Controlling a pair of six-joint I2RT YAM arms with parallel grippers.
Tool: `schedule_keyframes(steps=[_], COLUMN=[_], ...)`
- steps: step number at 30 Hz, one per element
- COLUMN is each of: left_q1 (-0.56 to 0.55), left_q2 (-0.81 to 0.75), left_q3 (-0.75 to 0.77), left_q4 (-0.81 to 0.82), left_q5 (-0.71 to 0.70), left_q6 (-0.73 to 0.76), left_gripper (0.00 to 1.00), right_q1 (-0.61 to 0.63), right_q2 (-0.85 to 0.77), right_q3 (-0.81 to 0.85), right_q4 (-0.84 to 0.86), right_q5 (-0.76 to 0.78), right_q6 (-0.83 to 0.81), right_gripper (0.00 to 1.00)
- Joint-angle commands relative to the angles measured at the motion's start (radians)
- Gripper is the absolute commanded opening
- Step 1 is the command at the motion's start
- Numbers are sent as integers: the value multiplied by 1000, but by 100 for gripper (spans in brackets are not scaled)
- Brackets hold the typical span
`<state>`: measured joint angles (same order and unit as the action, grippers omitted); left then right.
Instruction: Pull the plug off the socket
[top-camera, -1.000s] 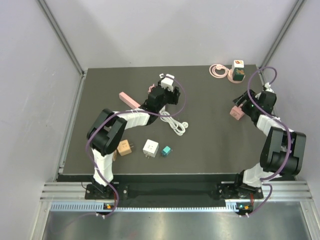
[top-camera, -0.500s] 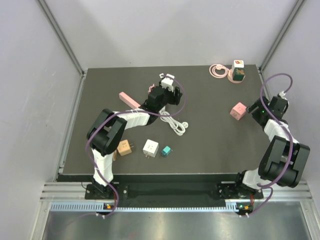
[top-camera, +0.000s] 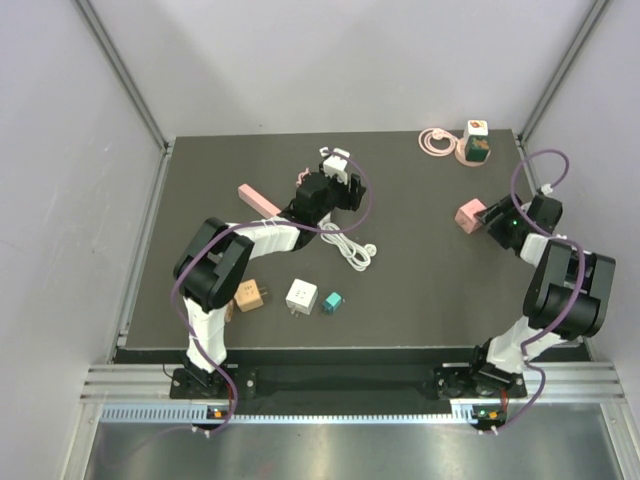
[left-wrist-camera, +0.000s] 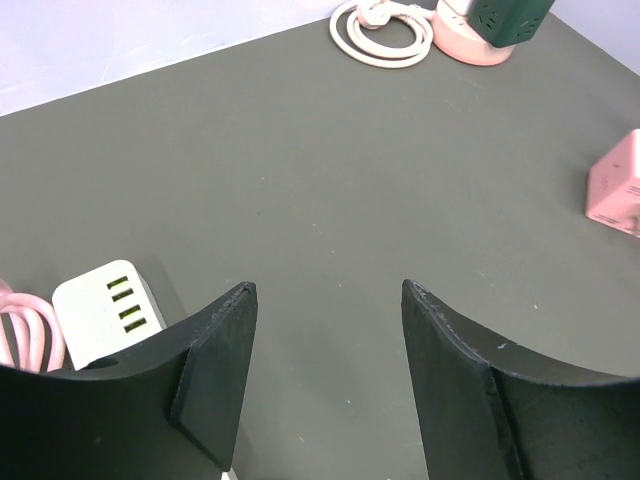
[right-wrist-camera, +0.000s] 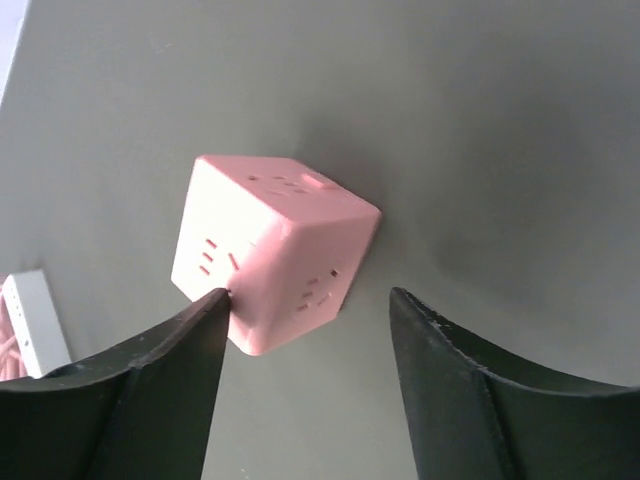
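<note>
Pink cube socket (right-wrist-camera: 265, 255) sits partly between right gripper (right-wrist-camera: 310, 296) jaws: spread wide, 1 fingertip at its edge, no grip. Left gripper (left-wrist-camera: 328, 286) spread, empty.

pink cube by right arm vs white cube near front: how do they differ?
Colour: the pink cube is pink, the white cube white. Place: the pink cube lies on the right side of the table, the white cube toward the front, left of middle. The right gripper points open fingers at the pink cube; no gripper is near the white cube. Both are cube-shaped and rest on the table.
</note>
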<state>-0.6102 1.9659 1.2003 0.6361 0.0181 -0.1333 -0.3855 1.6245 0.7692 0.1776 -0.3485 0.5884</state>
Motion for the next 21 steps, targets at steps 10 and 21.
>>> schedule_keyframes(steps=[10,21], left_q1=[3,24], left_q2=[-47,-70], left_q3=[4,-14], left_q4=[56,62], left_q5=[3,-3], left_q6=[4,-19], left_gripper=[64,64], right_q1=[305,612], right_q2=[163,305], right_q3=[136,389], right_q4=[6,40], right_q5=[-50,-119], right_q6=[-36,45], right_gripper=[51,54])
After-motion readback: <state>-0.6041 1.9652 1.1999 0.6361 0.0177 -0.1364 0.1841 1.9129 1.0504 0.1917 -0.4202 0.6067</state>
